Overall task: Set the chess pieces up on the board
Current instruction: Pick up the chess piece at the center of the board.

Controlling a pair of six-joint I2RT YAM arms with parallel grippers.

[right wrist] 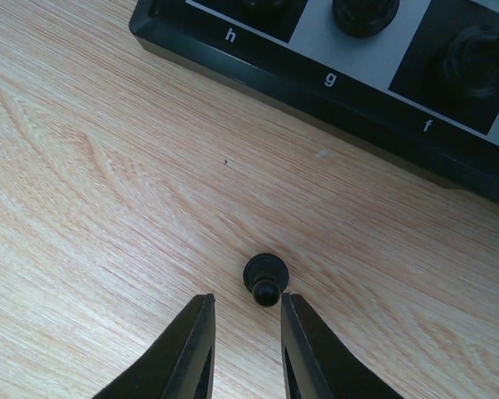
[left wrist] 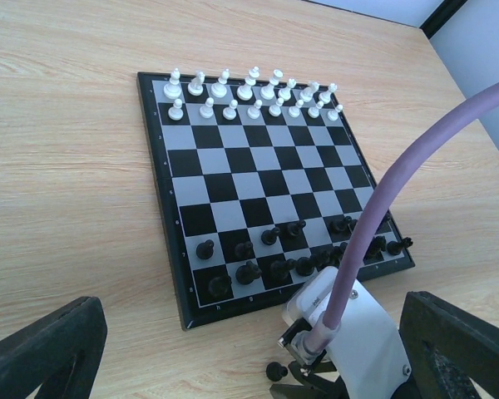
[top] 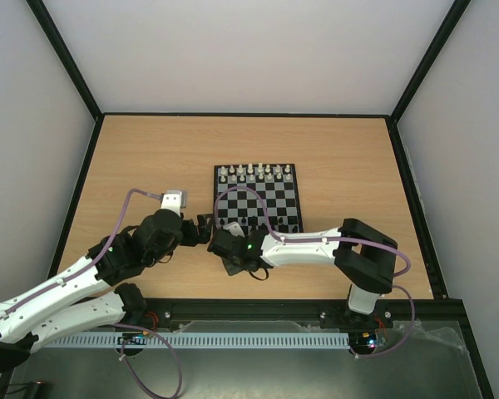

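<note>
the light wooden desk (top: 150, 166) carries a small square chessboard with black and silvery-grey squares (left wrist: 233, 187) and a thin black border, lying flat near the middle. the left claw (left wrist: 249, 356) hangs high over the desk by the board's near corner, its two black fingers spread wide apart and holding nothing. the right claw (right wrist: 245, 303) sits close above the wood just beside the board's near border, its fingers a little apart with nothing between them. small white chess pieces (left wrist: 249, 91) fill the two far rows. tiny black chess pieces (left wrist: 291, 249) stand on the two near rows, several off-centre in their squares. one lone black pawn (right wrist: 264, 278) rests on the desk off the board, just ahead of the right claw's tips; whether it touches them i cannot tell. white letters "h" (right wrist: 229, 35), "g" (right wrist: 330, 79) and "f" (right wrist: 427, 126) are printed on the near border.
</note>
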